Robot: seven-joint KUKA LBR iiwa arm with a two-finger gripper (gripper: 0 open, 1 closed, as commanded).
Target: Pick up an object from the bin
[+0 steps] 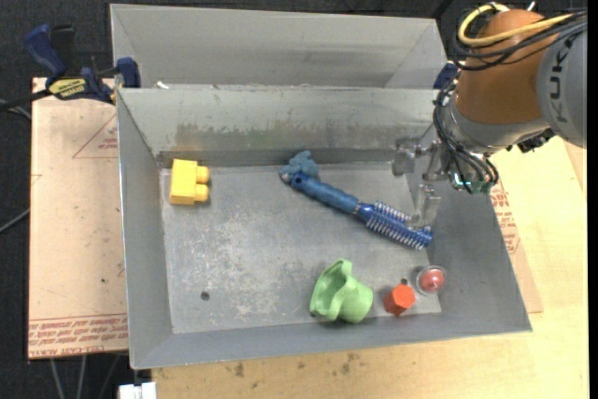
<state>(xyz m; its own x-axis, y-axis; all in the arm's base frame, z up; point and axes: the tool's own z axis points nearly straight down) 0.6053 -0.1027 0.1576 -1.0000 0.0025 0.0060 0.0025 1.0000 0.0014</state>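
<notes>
Green lump, orange cap and clear ball lie by the near wall. We see the gripper over the bristle end of the blue brush, right of centre; apart or together, we cannot tell. Risk: bristles give, so the brush may slip or pivot. The right wall crowds the arm; open floor lies left, toward the yellow block.

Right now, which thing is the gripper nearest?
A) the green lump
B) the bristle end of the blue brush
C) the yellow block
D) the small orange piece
B: the gripper is right at the bristle end of the blue brush, well away from the other things.
</notes>
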